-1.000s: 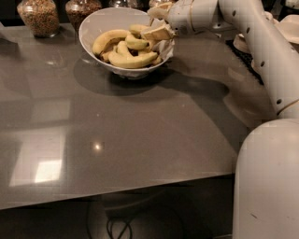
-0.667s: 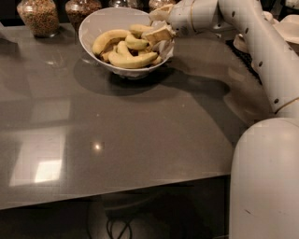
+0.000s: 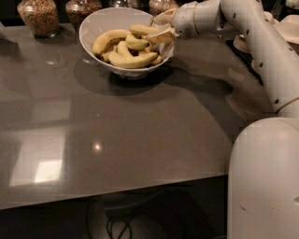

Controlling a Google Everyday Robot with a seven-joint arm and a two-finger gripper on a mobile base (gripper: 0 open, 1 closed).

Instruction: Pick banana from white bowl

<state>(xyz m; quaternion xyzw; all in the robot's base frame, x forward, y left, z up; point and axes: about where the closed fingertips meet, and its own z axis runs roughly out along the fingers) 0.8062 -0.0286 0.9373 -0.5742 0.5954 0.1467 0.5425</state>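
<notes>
The white bowl [image 3: 93, 21] stands at the back of the grey table and holds several bananas. A slender yellow banana [image 3: 141, 30] lies on top at the right, above curved ones [image 3: 108, 38] and a stubby one [image 3: 135, 43]. My gripper [image 3: 162, 28] reaches in over the bowl's right rim. It is open, with one finger above and one finger [image 3: 164, 37] below the slender banana's right end. I cannot tell whether the fingers touch it.
Glass jars [image 3: 39, 16] [image 3: 81, 8] stand behind the bowl. Stacked pale dishes [image 3: 286, 23] sit at the far right next to a dark mat [image 3: 243, 53]. My arm [image 3: 261, 51] crosses the right side. My white base [image 3: 264, 182] is at the table's front right corner.
</notes>
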